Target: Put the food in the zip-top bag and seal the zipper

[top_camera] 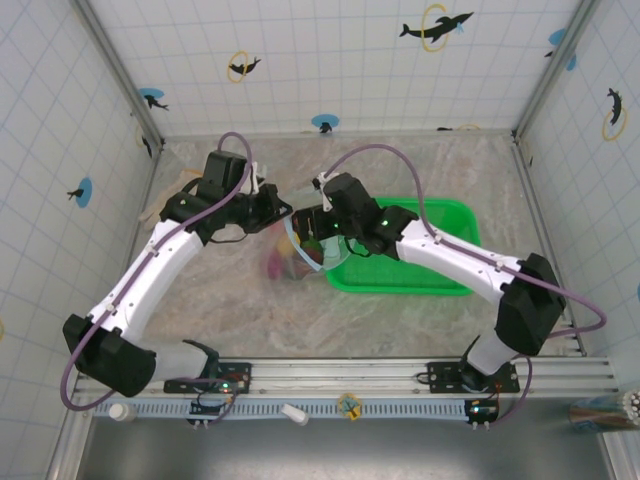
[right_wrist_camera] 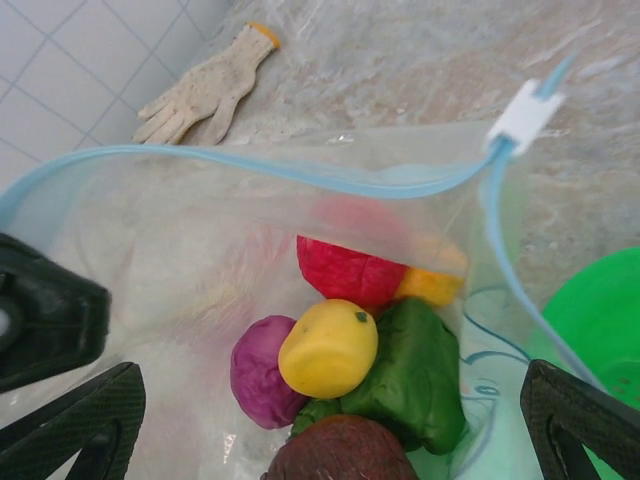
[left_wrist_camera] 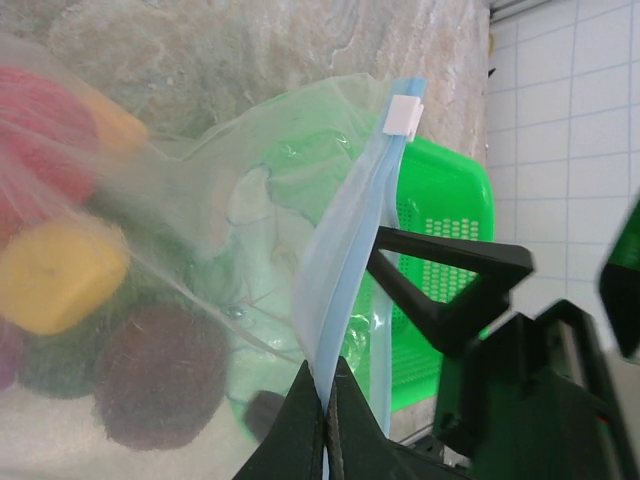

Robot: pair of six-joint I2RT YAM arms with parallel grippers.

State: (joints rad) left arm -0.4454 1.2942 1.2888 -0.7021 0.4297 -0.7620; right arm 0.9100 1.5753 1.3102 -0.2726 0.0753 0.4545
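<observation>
The zip-top bag (top_camera: 295, 258) hangs between the two arms with its mouth spread. My left gripper (left_wrist_camera: 330, 405) is shut on the zipper (left_wrist_camera: 345, 260), the light-blue strip, near one end; a white slider (left_wrist_camera: 404, 115) sits at the strip's far end. My right gripper (right_wrist_camera: 330, 400) stands open above the mouth, its fingers (right_wrist_camera: 95, 415) wide apart, holding nothing. The food lies in the bag's bottom: a red piece (right_wrist_camera: 350, 268), a yellow one (right_wrist_camera: 328, 348), a magenta one (right_wrist_camera: 255, 372), a dark green one (right_wrist_camera: 422, 375), a brown one (right_wrist_camera: 340, 455) and an orange one (right_wrist_camera: 432, 286).
A green mesh basket (top_camera: 440, 262) stands on the table to the right of the bag, under my right arm. A pale work glove (right_wrist_camera: 210, 88) lies at the far left by the tiled wall. Walls close off the table on three sides.
</observation>
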